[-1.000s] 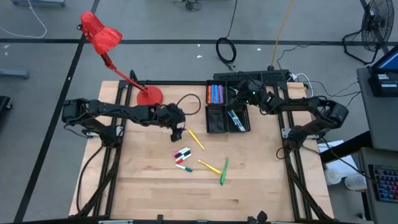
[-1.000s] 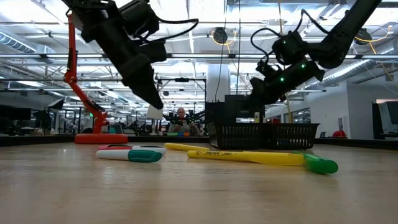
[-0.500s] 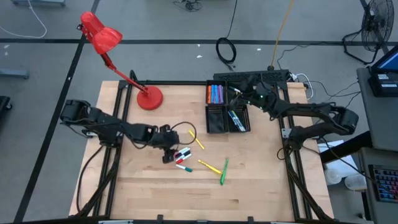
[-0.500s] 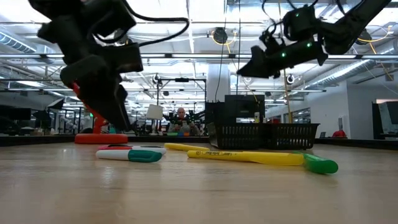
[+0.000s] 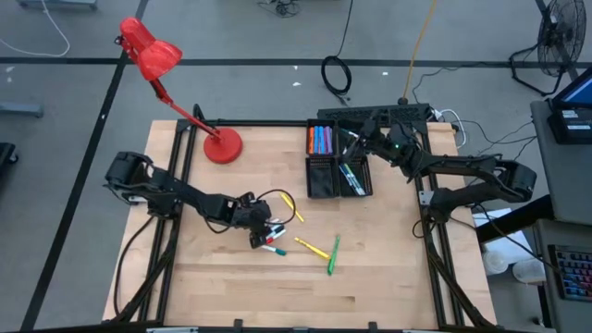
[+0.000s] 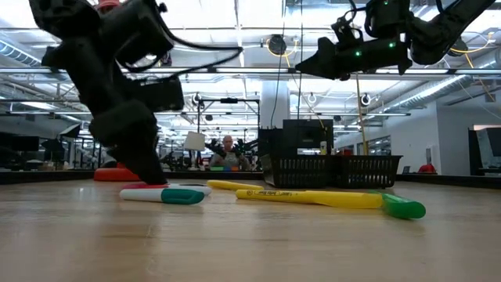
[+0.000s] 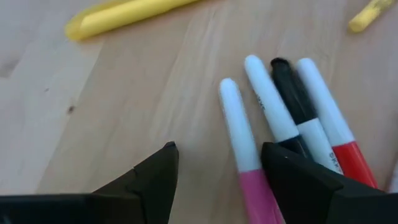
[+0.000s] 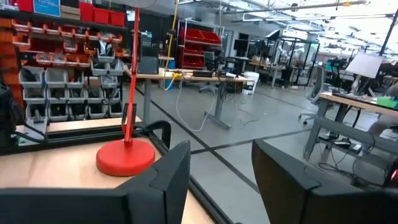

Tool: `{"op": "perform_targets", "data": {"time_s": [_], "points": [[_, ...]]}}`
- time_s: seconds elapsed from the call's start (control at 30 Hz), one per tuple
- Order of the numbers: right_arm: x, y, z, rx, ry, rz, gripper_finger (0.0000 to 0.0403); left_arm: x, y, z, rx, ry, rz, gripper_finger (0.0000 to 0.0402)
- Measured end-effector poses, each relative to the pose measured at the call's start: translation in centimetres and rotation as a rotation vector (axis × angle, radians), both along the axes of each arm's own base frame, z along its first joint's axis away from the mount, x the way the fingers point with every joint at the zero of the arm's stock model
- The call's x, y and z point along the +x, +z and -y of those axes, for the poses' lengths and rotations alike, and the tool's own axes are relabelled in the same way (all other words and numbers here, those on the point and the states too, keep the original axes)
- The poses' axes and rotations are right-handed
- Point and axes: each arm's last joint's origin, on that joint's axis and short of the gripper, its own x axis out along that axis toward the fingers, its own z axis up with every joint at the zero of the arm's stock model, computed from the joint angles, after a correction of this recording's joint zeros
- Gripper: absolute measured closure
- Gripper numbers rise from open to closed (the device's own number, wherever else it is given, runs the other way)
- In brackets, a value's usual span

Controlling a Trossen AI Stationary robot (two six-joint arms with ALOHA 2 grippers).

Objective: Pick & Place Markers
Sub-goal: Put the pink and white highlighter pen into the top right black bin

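Several markers (image 5: 271, 235) lie in a small cluster on the wooden table. The left wrist view shows a pink-and-white one (image 7: 239, 146), a black-and-white one (image 7: 292, 109) and a red-and-white one (image 7: 329, 127). My left gripper (image 5: 259, 231) is low over this cluster and open (image 7: 217, 171), slanting down, with the pink marker's pink end lying between its fingers. Two yellow markers (image 5: 291, 205) (image 5: 313, 248) and a green one (image 5: 332, 254) lie apart. My right gripper (image 5: 350, 143) is open and empty, held high and about level over the black tray (image 5: 319, 183).
The black tray has coloured markers in its far left compartment (image 5: 319, 140) and teal ones in a right compartment (image 5: 351, 176). A red desk lamp stands with its base (image 5: 222, 145) at the table's far left. Bare wood lies toward the near edge (image 5: 305, 296).
My left gripper has moved from beside the lamp base toward the table's near edge and down, until it stands just above the marker cluster. My right gripper has risen above the tray and tipped its fingers up to about level. The markers have not moved.
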Motion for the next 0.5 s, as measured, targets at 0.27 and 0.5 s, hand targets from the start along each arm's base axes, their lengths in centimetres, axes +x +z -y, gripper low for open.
{"op": "perform_targets", "data": {"time_s": [0.27,0.5], "points": [[0.0,0.1,0.0,-0.006,0.003,0.010,0.0245,-0.3,-1.6,-0.1,-0.004,0.087,-0.094,0.0166],[0.0,-0.3,0.0,0.020,0.003,-0.020,0.0247,-0.7,-1.6,-0.3,-0.037,0.124,-0.135,0.0241]]}}
